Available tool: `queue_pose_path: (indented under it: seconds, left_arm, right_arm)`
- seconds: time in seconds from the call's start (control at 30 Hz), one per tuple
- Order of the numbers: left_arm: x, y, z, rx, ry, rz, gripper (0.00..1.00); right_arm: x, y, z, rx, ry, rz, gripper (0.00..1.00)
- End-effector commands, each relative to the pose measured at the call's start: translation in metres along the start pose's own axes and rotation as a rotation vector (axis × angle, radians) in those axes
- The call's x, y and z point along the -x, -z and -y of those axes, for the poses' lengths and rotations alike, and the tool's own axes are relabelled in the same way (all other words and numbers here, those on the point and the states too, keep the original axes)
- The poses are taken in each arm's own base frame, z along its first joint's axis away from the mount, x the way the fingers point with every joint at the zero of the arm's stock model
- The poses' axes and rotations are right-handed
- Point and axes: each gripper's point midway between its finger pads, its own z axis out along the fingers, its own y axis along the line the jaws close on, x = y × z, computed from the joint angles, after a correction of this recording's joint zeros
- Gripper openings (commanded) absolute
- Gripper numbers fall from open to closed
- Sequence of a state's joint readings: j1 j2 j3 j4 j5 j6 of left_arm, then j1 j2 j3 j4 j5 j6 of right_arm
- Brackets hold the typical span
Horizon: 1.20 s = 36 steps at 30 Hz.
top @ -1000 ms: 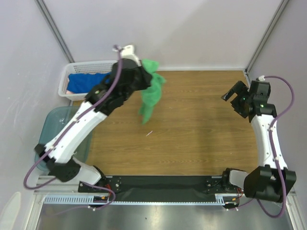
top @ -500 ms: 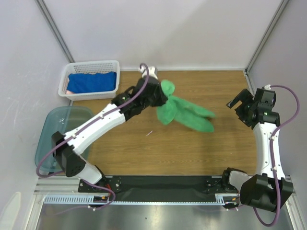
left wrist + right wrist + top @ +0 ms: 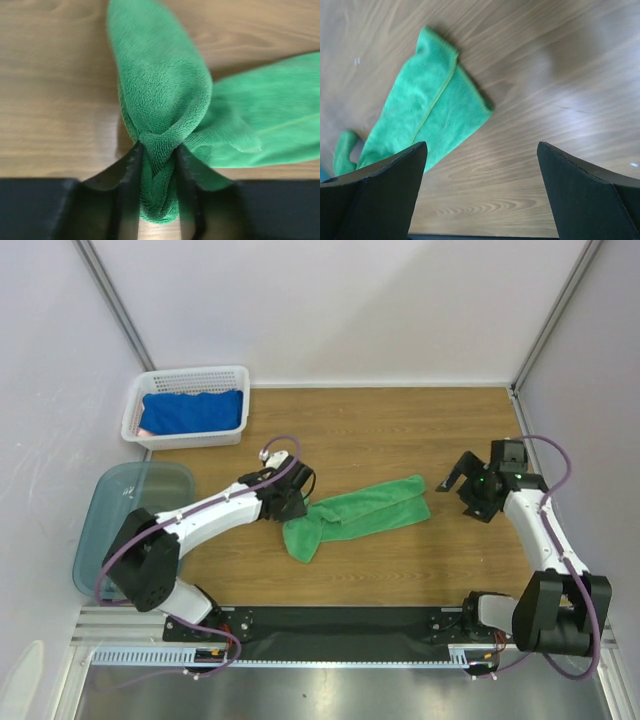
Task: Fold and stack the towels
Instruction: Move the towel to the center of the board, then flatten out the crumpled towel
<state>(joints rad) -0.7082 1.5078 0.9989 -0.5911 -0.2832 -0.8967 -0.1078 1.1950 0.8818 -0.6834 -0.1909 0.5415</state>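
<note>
A green towel (image 3: 360, 515) lies stretched across the middle of the wooden table (image 3: 400, 430), bunched at its left end. My left gripper (image 3: 296, 502) is low over the table and opening around that bunched end; in the left wrist view the fabric (image 3: 159, 150) is still between the two fingers. My right gripper (image 3: 462, 480) is open and empty, just right of the towel's right end, which also shows in the right wrist view (image 3: 427, 112). A blue towel (image 3: 192, 410) lies in the white basket (image 3: 134, 400) at the back left.
A clear teal plastic bin (image 3: 100, 510) sits at the left edge beside the left arm. The enclosure walls close in the back and both sides. A black strip (image 3: 340, 620) runs along the near edge between the arm bases.
My left gripper swung the green towel from near the basket down and forward and laid it out on the table. My right gripper moved left and lower toward the towel's right end.
</note>
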Motion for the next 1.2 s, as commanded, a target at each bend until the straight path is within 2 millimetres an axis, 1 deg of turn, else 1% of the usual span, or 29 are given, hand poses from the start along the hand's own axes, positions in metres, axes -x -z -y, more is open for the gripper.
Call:
queue_pose_path:
  seconds: [0.0,0.03,0.07,0.1,0.2,0.23,0.27,0.3,0.33,0.37,0.4,0.47,0.5,0.53,0.57,0.63,0.67,0.73,0.77,0.8,0.87,0.9,0.93,0.97,1.0,1.03,1.07,1.1,1.17]
  left_arm:
    - [0.008,0.010,-0.022,0.029,0.033,0.063,0.55]
    - [0.007,0.011,-0.028,0.027,0.017,0.066,0.63]
    - [0.006,0.011,-0.030,0.027,0.005,0.067,0.70]
    - [0.006,0.013,-0.033,0.031,-0.004,0.071,0.81]
    - [0.011,0.020,-0.035,0.018,-0.054,0.092,0.91]
    - [0.014,0.022,-0.033,0.002,-0.066,0.103,0.92]
    - [0.018,0.027,-0.030,-0.023,-0.093,0.123,0.93]
    - [0.019,0.027,-0.029,-0.039,-0.100,0.135,0.93]
    - [0.019,0.029,-0.028,-0.056,-0.107,0.144,0.93]
    - [0.021,0.032,-0.025,-0.085,-0.139,0.157,0.93]
    - [0.023,0.034,-0.017,-0.128,-0.164,0.169,0.92]
    - [0.018,0.039,-0.002,-0.202,-0.246,0.160,0.91]
    - [0.018,0.042,0.004,-0.219,-0.273,0.170,0.89]
    - [0.020,0.043,0.002,-0.188,-0.290,0.194,0.89]
    - [0.016,0.042,0.004,-0.178,-0.312,0.192,0.89]
    - [0.013,0.031,-0.007,-0.090,-0.309,0.173,0.89]
    - [0.021,0.027,-0.016,-0.020,-0.279,0.200,0.89]
    - [0.029,0.020,-0.019,0.057,-0.280,0.202,0.87]
    - [0.039,0.019,-0.022,0.102,-0.272,0.232,0.86]
    - [0.050,0.022,-0.015,0.119,-0.261,0.244,0.84]
    - [0.056,0.010,-0.015,0.174,-0.244,0.233,0.81]
    - [0.065,0.008,-0.007,0.161,-0.228,0.242,0.80]
    - [0.067,0.004,-0.004,0.161,-0.221,0.236,0.79]
    - [0.066,-0.009,-0.005,0.175,-0.218,0.212,0.79]
    - [0.070,-0.011,0.005,0.149,-0.208,0.211,0.78]
    - [0.070,-0.017,0.006,0.152,-0.211,0.200,0.78]
    - [0.068,-0.027,0.006,0.169,-0.220,0.181,0.77]
    - [0.070,-0.029,0.010,0.172,-0.225,0.175,0.76]
    - [0.066,-0.040,0.008,0.198,-0.240,0.156,0.75]
  right_arm:
    - [0.006,-0.016,-0.028,0.059,0.066,0.034,0.98]
    - [0.007,-0.019,-0.033,0.065,0.075,0.040,0.98]
    - [0.013,-0.024,-0.039,0.084,0.082,0.063,0.98]
    - [0.008,-0.033,-0.045,0.091,0.102,0.044,0.96]
    - [0.018,-0.045,-0.057,0.119,0.109,0.059,0.91]
    - [0.017,-0.055,-0.056,0.106,0.107,0.041,0.91]
    - [0.022,-0.057,-0.060,0.111,0.112,0.049,0.90]
    - [0.027,-0.060,-0.063,0.115,0.114,0.062,0.90]
    - [0.026,-0.068,-0.063,0.109,0.113,0.049,0.89]
    - [0.029,-0.071,-0.065,0.114,0.118,0.057,0.88]
    - [0.032,-0.074,-0.067,0.113,0.119,0.059,0.87]
    - [0.032,-0.084,-0.066,0.105,0.117,0.046,0.86]
    - [0.034,-0.086,-0.067,0.104,0.117,0.047,0.85]
    - [0.034,-0.089,-0.067,0.102,0.115,0.045,0.85]
    - [0.034,-0.094,-0.067,0.102,0.116,0.038,0.84]
    - [0.033,-0.099,-0.067,0.106,0.115,0.030,0.81]
    - [0.032,-0.102,-0.066,0.102,0.114,0.023,0.80]
    - [0.032,-0.104,-0.068,0.107,0.115,0.019,0.75]
    - [0.032,-0.106,-0.069,0.113,0.118,0.020,0.73]
    - [0.030,-0.108,-0.069,0.114,0.117,0.011,0.70]
    - [0.031,-0.110,-0.071,0.120,0.116,0.012,0.69]
    - [0.030,-0.112,-0.071,0.121,0.117,0.007,0.69]
    - [0.029,-0.113,-0.072,0.123,0.115,0.003,0.69]
    - [0.029,-0.115,-0.073,0.126,0.111,0.004,0.69]
    - [0.027,-0.117,-0.073,0.126,0.111,-0.004,0.69]
    - [0.028,-0.118,-0.074,0.128,0.109,-0.004,0.68]
    - [0.027,-0.118,-0.074,0.128,0.109,-0.008,0.68]
    - [0.026,-0.120,-0.075,0.131,0.107,-0.011,0.68]
    - [0.025,-0.123,-0.075,0.130,0.106,-0.016,0.67]
